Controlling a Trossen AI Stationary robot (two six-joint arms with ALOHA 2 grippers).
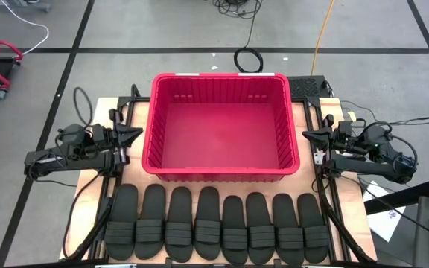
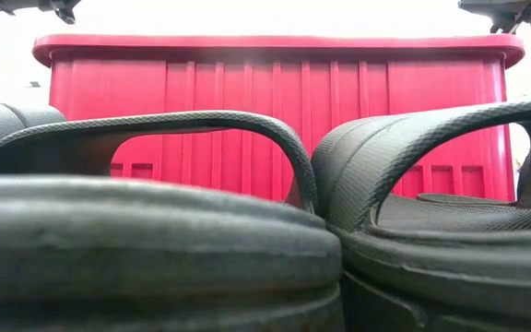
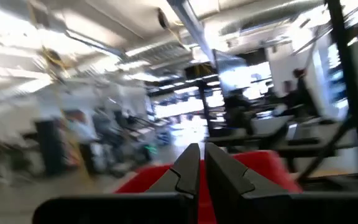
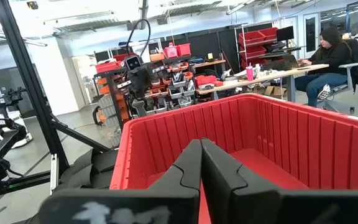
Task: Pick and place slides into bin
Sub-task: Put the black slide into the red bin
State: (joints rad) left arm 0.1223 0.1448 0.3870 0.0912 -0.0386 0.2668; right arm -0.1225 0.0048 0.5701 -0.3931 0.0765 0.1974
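Observation:
Several matching black slides (image 1: 218,223) lie side by side in a row on their soles along the table's near edge; two of them fill the low view (image 2: 155,184). The red bin (image 1: 220,126) stands behind them at the table's middle and holds nothing. My left gripper (image 1: 136,134) is shut and empty at the bin's left side, raised; it also shows in the left wrist view (image 3: 201,163). My right gripper (image 1: 307,136) is shut and empty at the bin's right side; its wrist view (image 4: 201,158) looks over the bin's rim (image 4: 185,118).
Black frame rails (image 1: 326,186) run along both table sides beside the arms. Cables (image 1: 248,59) lie on the floor beyond the table's far edge. A seated person (image 4: 334,56) works at a desk far off in the room.

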